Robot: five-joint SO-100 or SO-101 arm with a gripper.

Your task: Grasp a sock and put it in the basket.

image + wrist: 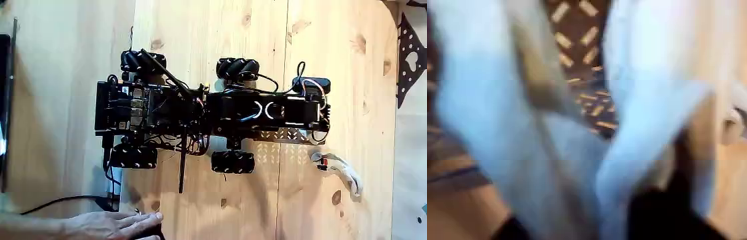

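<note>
In the wrist view the cream sock [522, 120] hangs in blurred pale folds right in front of the camera. Behind it shows the perforated basket [582, 60]. Dark shapes at the bottom edge look like my gripper [592, 222], shut on the sock; the cloth hides the fingertips. In the fixed view my black arm [267, 110] lies stretched to the right over the wheeled robot. The grey-brown perforated basket [287, 135] shows below the arm's end.
The black robot [147, 110] with several wheels stands on a pale wooden table [200, 27]. A thin white curved strip [340, 170] lies right of the basket. A person's hand [113, 223] rests at the bottom left beside a black cable [60, 202].
</note>
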